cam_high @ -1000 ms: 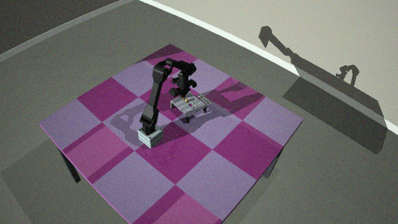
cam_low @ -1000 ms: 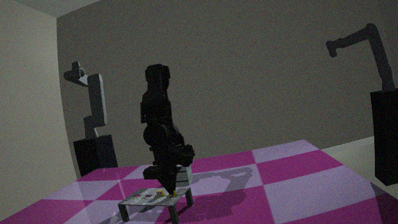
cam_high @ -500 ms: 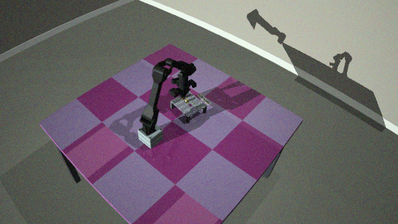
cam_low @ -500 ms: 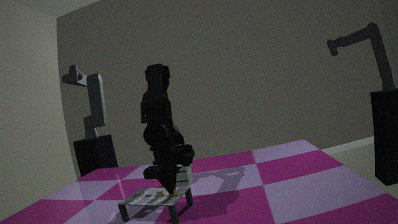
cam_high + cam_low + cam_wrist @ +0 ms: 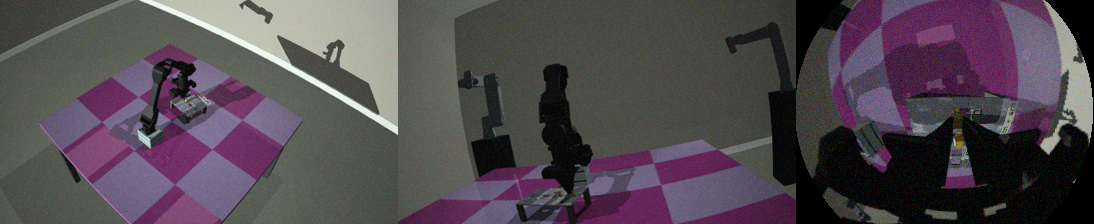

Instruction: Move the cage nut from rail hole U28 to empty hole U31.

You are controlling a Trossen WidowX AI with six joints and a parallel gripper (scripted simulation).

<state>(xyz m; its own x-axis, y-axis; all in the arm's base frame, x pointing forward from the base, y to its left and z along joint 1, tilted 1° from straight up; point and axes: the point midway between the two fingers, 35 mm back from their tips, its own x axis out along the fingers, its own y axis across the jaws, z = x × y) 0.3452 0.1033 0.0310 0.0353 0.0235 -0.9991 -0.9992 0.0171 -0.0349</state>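
The rail plate (image 5: 192,111) (image 5: 525,201) (image 5: 921,111) stands on short legs like a low bench. My gripper (image 5: 183,96) (image 5: 571,192) (image 5: 957,119) points down at the plate, its fingertips close together on a small yellow cage nut (image 5: 573,192) (image 5: 956,113). This nut is at about plate height; whether it is seated in a hole or just above one cannot be told. The other yellow nut (image 5: 557,193) (image 5: 959,140) stands on the plate a short way from the fingertips. The spring wings and the hole under the held nut are hidden.
A pale label strip (image 5: 204,99) (image 5: 1009,118) runs along one side of the plate; its hole numbers are too blurred to match. The checkered table (image 5: 195,179) (image 5: 702,173) carries the plate and the arm's pale base (image 5: 150,138). Dark arm shadows cross the table and wall.
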